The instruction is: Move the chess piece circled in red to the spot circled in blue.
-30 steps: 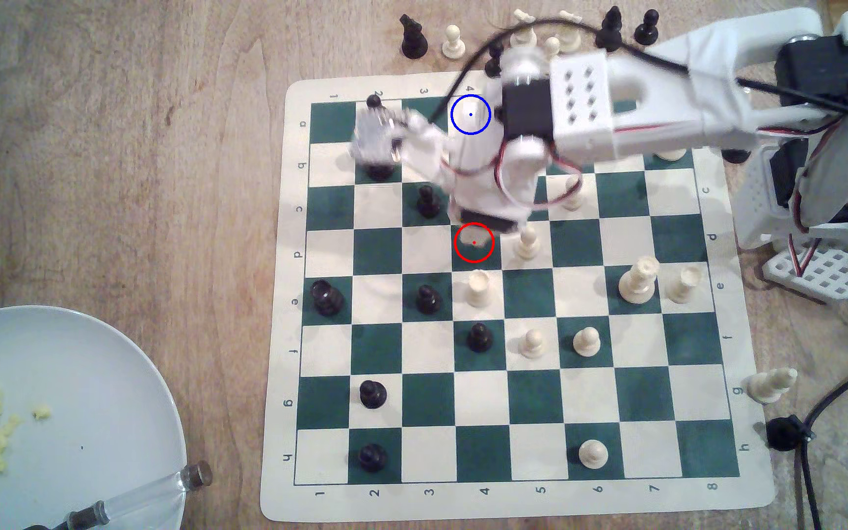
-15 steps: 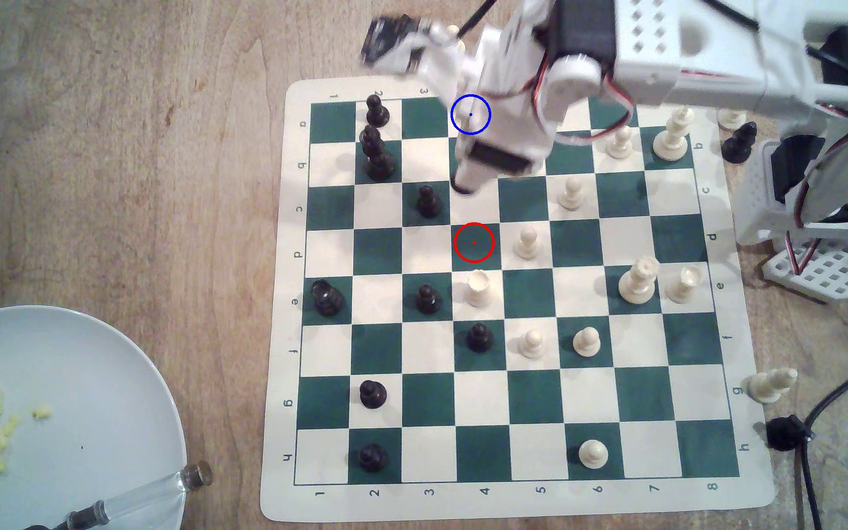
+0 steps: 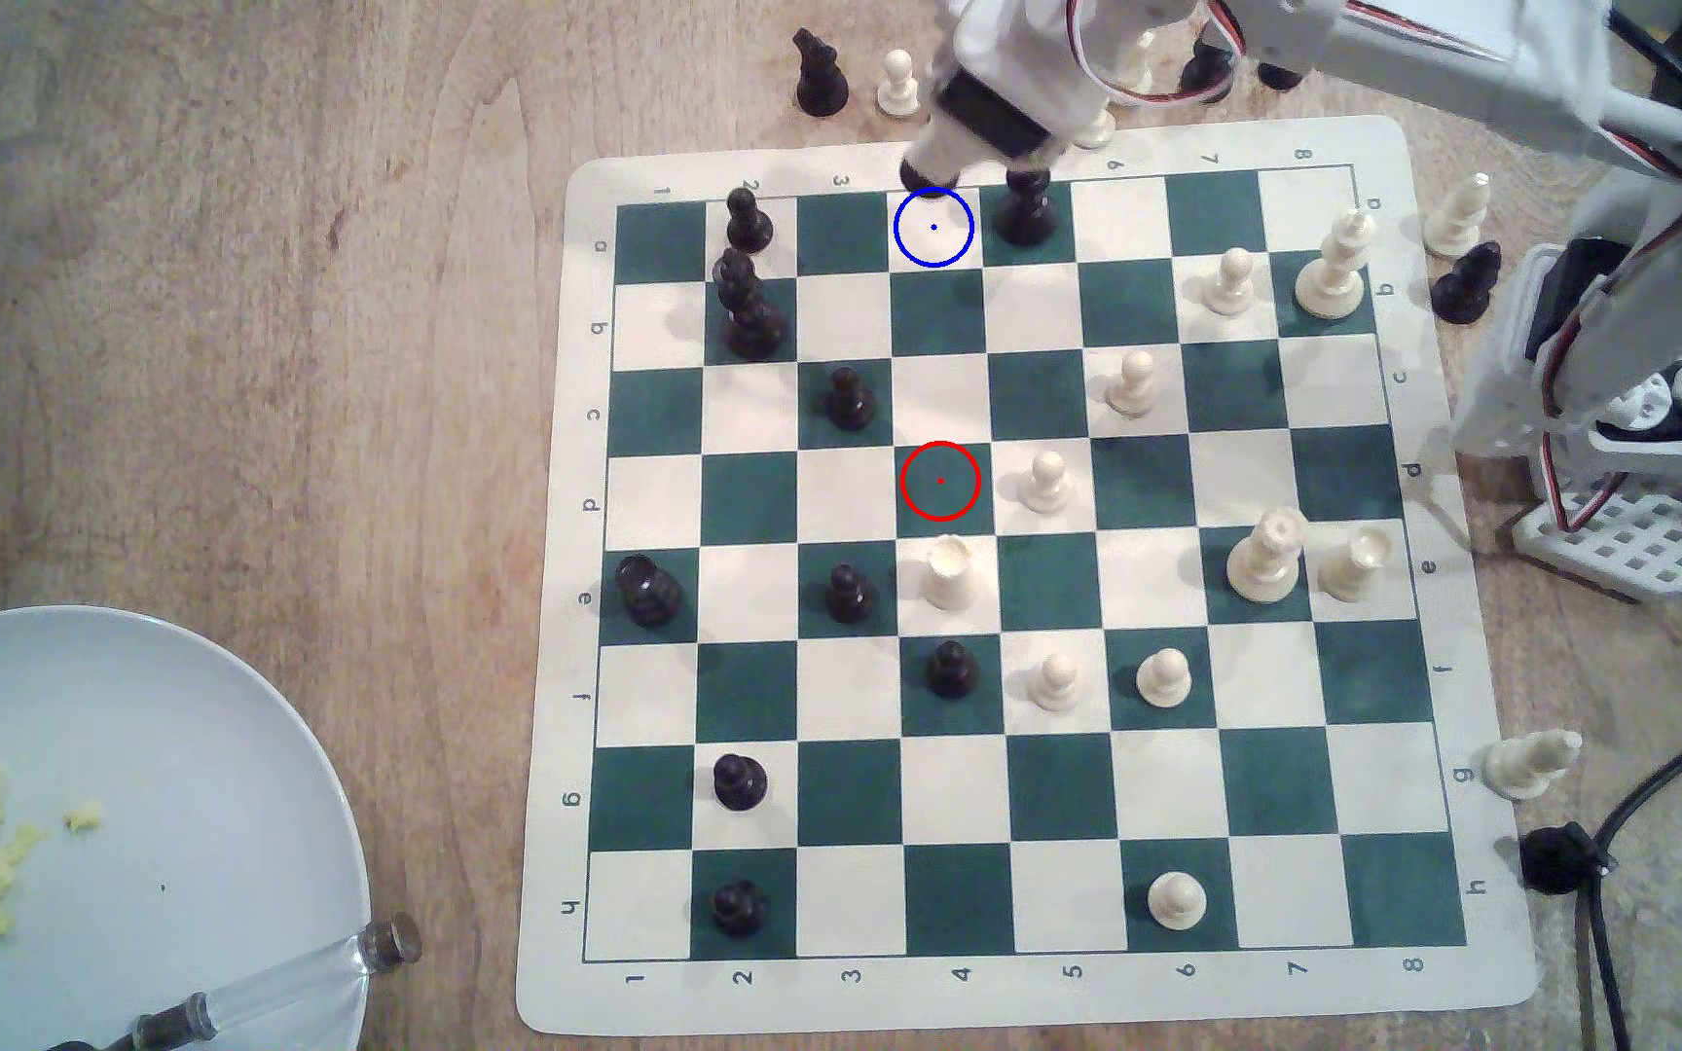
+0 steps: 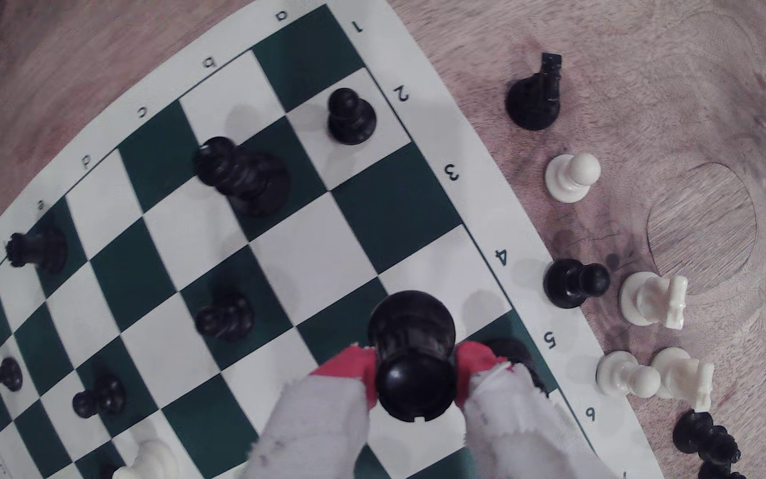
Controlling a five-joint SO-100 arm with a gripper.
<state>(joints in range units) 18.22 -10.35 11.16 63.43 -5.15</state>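
Gripping the chess piece (image 4: 411, 354) between its red-padded fingers (image 4: 349, 368), the end effector (image 4: 413, 373) is clenched on the black rook's body just below the flat notched top, and the wrist view shows the wide round base hanging clear above the board (image 4: 234, 258), over the cream square in column 4 of the outermost row. In the exterior view the end effector (image 3: 928, 167) sits right at the far edge of the board (image 3: 554, 606), with the dark bottom of the chess piece (image 3: 923, 182) touching the upper rim of the blue ring that marks the spot (image 3: 934, 227). The red-ringed dark green square (image 3: 939, 481) nearer the middle of the board lies bare, so the pickup and most of the carry look done. What remains, by my judgement, is a small shift toward the ring's centre, a lowering onto the spot, and a release. A tall black piece (image 3: 1026, 207) stands on the neighbouring square, just beside the descent path, and captured pieces (image 4: 572, 177) crowd the desk (image 4: 694, 138) beyond the board's far edge.
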